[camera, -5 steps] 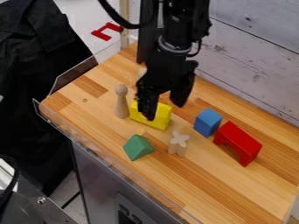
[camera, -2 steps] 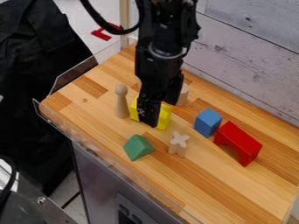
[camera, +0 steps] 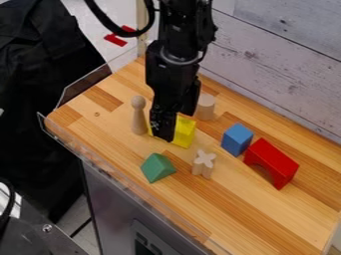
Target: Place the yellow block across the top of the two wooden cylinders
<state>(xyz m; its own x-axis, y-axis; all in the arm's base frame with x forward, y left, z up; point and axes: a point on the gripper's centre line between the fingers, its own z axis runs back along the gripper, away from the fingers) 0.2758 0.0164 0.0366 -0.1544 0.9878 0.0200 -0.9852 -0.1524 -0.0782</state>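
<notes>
The black two-finger gripper [camera: 169, 127] hung low over the striped wooden counter [camera: 266, 219], its lower end in front of the yellow block [camera: 184, 132] and hiding much of it. How far apart its jaws stood could not be told, nor whether they had hold of the block or touched it. The yellow block sat on the counter, between a pale wooden peg with a round head [camera: 138, 117], upright just to its left in the view, and a solid blue block [camera: 237, 139] farther right. Behind the gripper, towards the white plank wall [camera: 266, 64], stood a pale wooden cylinder [camera: 206, 107]. Nearer the front edge lay a green angular block [camera: 157, 168], with an upright, pale wooden cross-shaped piece [camera: 204, 164] to its right. A red arch-shaped block [camera: 274, 160] rested right beside the blue one; whether those two touched was unclear
</notes>
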